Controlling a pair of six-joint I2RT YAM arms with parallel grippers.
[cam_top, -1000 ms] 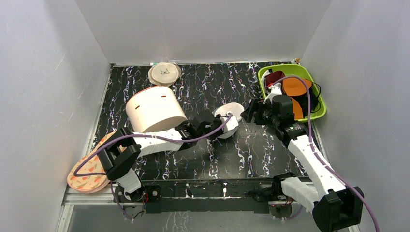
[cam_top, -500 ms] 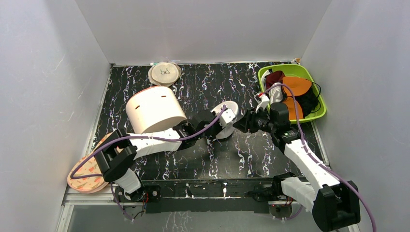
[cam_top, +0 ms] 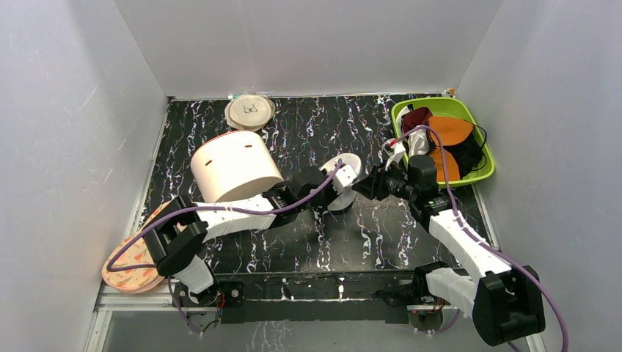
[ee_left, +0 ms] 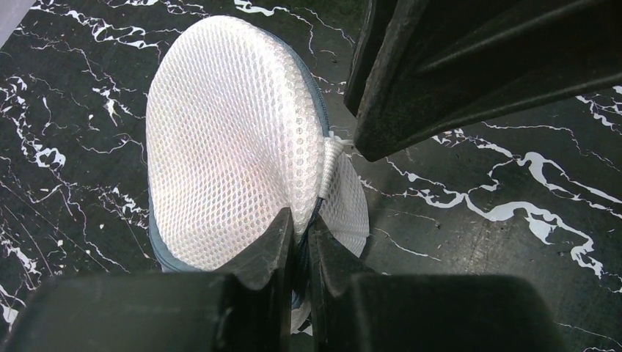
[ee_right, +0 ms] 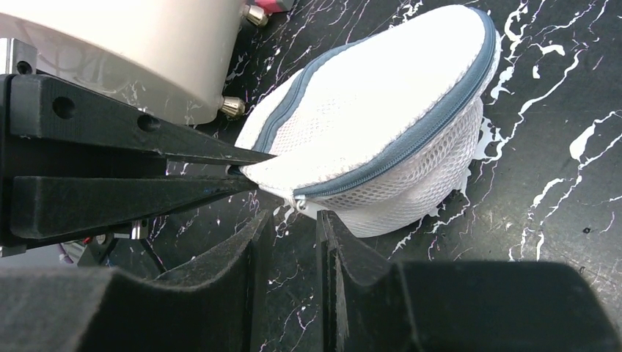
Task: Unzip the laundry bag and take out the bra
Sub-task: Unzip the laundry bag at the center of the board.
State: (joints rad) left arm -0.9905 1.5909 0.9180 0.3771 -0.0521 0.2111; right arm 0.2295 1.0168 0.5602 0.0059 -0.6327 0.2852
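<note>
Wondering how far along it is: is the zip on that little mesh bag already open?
No, in the right wrist view the grey zip runs shut along the visible rim of the mesh laundry bag.

The black marbled table [cam_top: 308, 125] carried a cream cylinder [cam_top: 235, 166] on the left, a beige disc [cam_top: 249, 112] behind it, a green tray [cam_top: 440, 102] far right, and a mesh pouch [cam_top: 353, 161] mid-table.

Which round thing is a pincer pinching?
The small mesh laundry bag, pinched by the left pincer; the big cream cylinder and flat disc lie apart.
</note>
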